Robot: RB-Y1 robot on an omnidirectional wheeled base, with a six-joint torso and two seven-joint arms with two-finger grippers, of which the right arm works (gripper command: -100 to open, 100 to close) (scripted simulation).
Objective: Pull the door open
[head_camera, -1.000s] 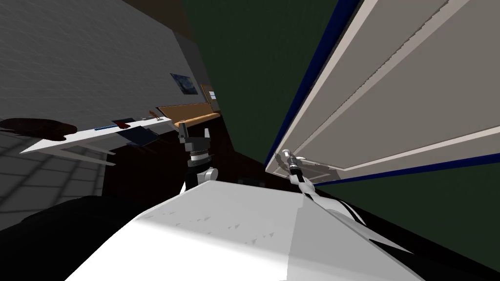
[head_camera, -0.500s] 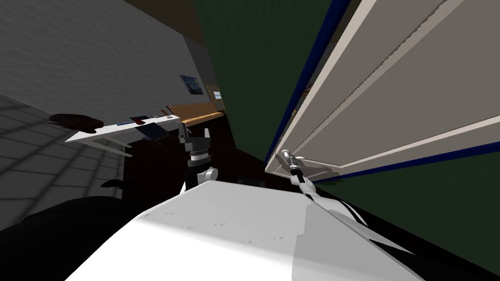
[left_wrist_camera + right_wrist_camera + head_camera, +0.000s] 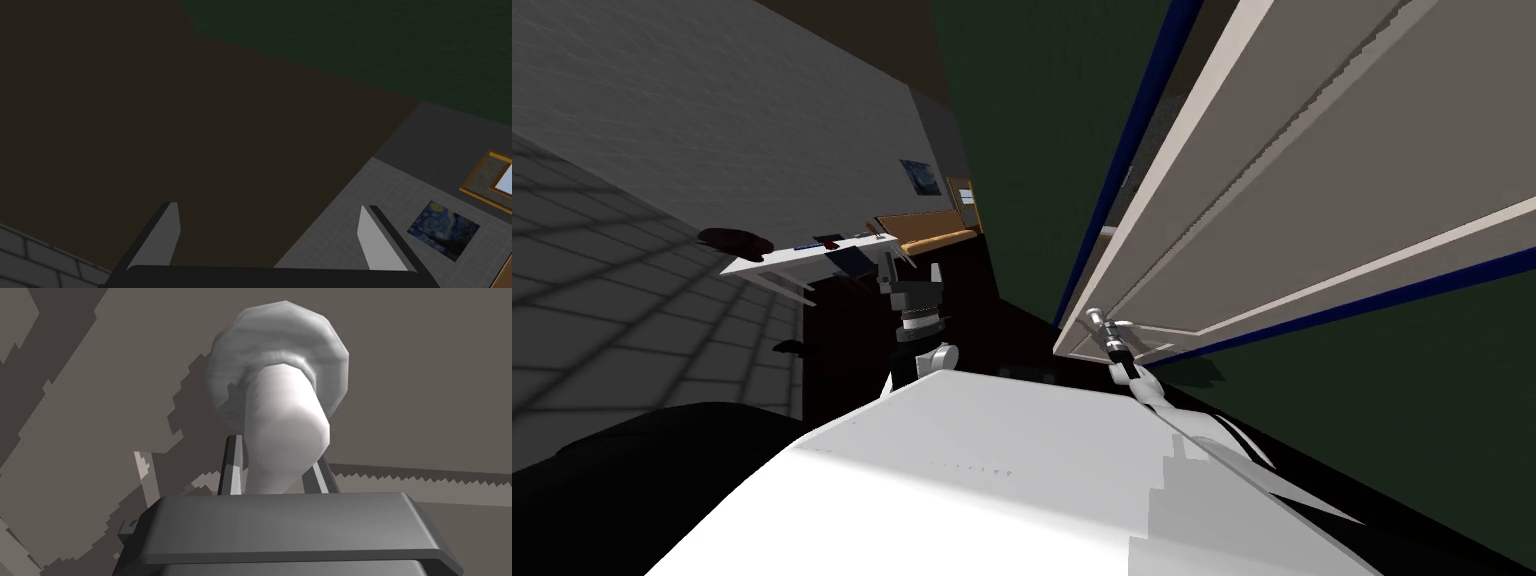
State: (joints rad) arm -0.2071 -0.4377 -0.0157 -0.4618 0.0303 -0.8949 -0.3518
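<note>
Right wrist view: right gripper jaws pinch the door handle; door ajar at my right. Smooth and rounded, it may slip free as the door arcs. Left gripper jaws spread.

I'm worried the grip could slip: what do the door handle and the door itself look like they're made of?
The door handle is pale grey and smooth, with faint brushed streaks on its round base. It is probably matte metal, though the render leaves that open. The door is a flat grey-beige panel with lighter raised trim and no grain. It could be painted wood or plain board; I cannot tell which.
</note>
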